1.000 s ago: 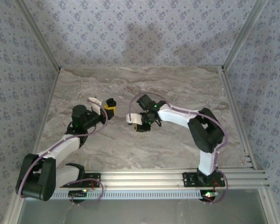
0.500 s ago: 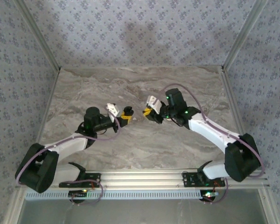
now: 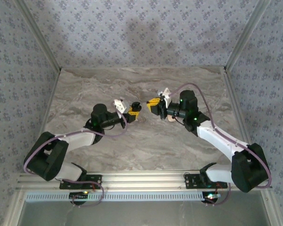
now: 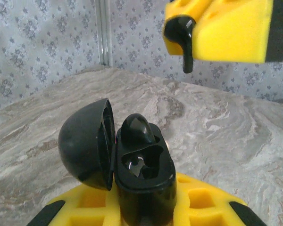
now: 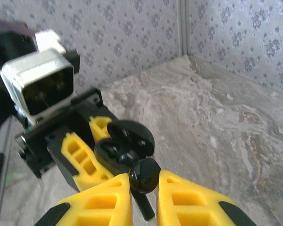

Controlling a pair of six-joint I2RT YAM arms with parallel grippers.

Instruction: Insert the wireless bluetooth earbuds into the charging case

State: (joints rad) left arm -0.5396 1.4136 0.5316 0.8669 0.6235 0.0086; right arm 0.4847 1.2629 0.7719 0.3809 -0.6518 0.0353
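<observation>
Facing each other over the middle of the worktop (image 3: 132,84), about halfway between its left and right edges, the two tools nearly meet tip to tip. The left tool (image 3: 135,108) is pinching the charging case (image 4: 144,176) by its lower body between yellow pads. It holds the case upright, with the lid (image 4: 87,146) swung open to one side. One earbud (image 4: 137,129) sits in the socket farther from the left wrist camera, its rounded head standing proud. The nearer socket is a glossy hollow. The right tool (image 5: 144,186) is pinching the second earbud (image 5: 144,174) by its head, stem pointing down. This earbud hangs just above and beside the open case, apart from it. Both earbuds and the case are black.
</observation>
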